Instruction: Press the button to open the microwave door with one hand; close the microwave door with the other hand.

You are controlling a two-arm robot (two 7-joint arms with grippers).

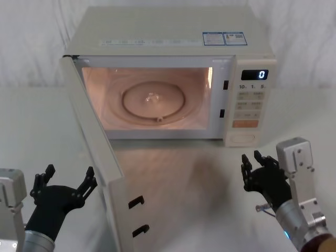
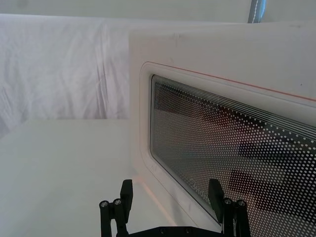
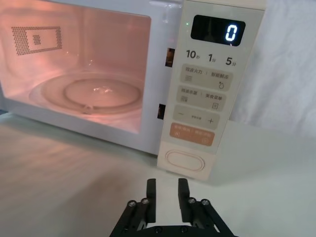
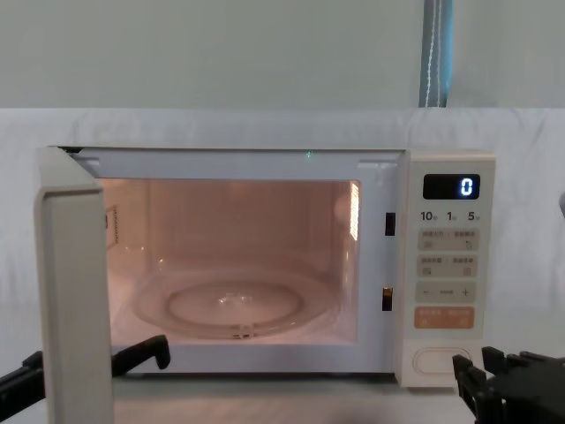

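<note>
A glowing "0" is shown on the digital display (image 3: 218,30) of the control panel (image 3: 205,84); beneath it "10", "1" and "5" are printed, each with a small character too fine to be read; the small beige keys (image 3: 203,75) carry Chinese lettering that cannot be made out, and "−" and "+" are marked on the key below them; an orange key (image 3: 192,133) follows, its pale print illegible. 2 sticker labels (image 1: 223,38) with blue borders are fixed on top of the microwave (image 1: 168,47), their text too small to be read.

The button (image 3: 184,160) is seen at the bottom of the control panel, unmarked and untouched. The microwave door (image 1: 97,152) is swung wide open on its left hinge, its free edge toward the robot, 2 dark latch hooks showing on that edge; the lit cavity and its glass turntable (image 1: 152,100) are exposed.

The right gripper (image 3: 167,201) is held low in front of the button, apart from it; its fingers (image 3: 151,195) are set with a narrow gap between them and nothing is held. The left gripper (image 1: 65,184) is placed just outside the open door, on its left; its fingers (image 2: 126,193) are spread wide, 1 finger lying close against the door's dotted window (image 2: 237,148); whether it touches cannot be told; nothing is gripped.
</note>
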